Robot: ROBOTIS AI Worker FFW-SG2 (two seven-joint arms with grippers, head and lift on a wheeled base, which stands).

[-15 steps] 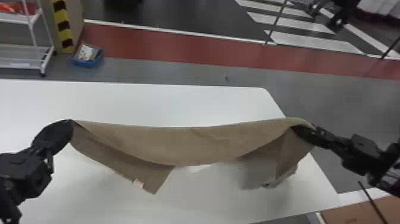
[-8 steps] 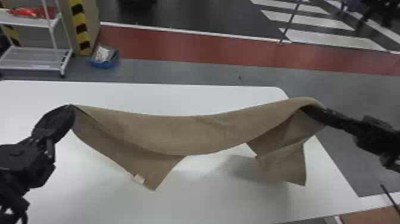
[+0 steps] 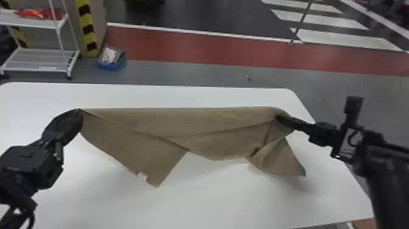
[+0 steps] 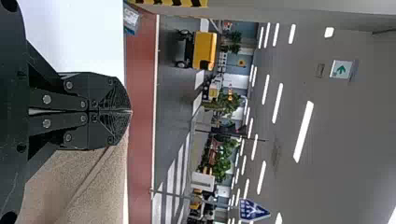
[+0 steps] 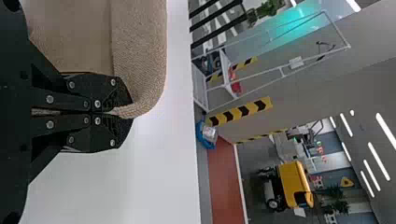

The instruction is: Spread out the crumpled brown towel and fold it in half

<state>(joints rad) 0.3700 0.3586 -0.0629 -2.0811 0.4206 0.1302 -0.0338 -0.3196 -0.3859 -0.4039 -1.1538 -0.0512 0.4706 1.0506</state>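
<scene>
Towel point(image 3: 170, 125): above table point(image 3: 213, 202), corners drooping toward 7 and 4 o'clock.
Left gripper point(image 3: 80, 111): pinching towel, 9 o'clock end.
Right gripper point(image 3: 277, 118): pinching towel, 3 o'clock end.
Spreading: likely in hand.
Laying flat: lower evenly, edge taut.

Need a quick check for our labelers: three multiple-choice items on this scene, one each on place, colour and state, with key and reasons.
1. Where does the towel's pale tag hang?
A) nearer the left gripper
B) nearer the right gripper
C) midway between them

2. What colour is the tabletop?
A) black
B) white
C) green

3. How is the towel held?
A) by the left gripper alone
B) by the right gripper alone
C) by both grippers

Key:
1 A: the head view shows it on the towel's left flap.
2 B: white surface all around below the towel.
3 C: the towel spans from the left gripper to the right gripper, pinched at each.
</scene>
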